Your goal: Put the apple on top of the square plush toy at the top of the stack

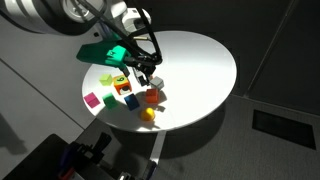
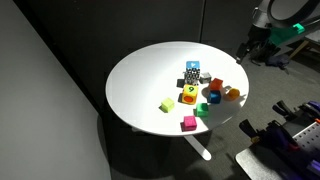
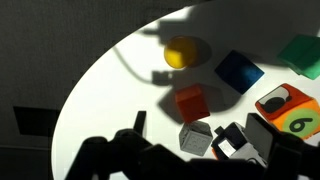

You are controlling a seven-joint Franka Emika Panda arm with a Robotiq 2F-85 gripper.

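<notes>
The claw [image 1: 148,68] hung above the bench [image 2: 140,70], over the cluster of toys, jaws spread as far as the dim wrist view showed and gripping nothing. The task looked barely begun. The apple [image 3: 182,52] lay on the bare bench surface, near a blue cube [image 3: 238,72] and an orange-red cube [image 3: 193,102] but touching neither. In an exterior view it sat towards the bench edge [image 1: 147,114], apart from the stack [image 2: 191,72]. The square plush toy [image 2: 192,66] crowned that stack with its light-blue face upward and nothing resting on it. Reaching for the apple, grasping, lifting and setting it down were all left to do. Being round, the apple had no long axis and pointed no particular way; no stem could be made out. The stack stood upright.
</notes>
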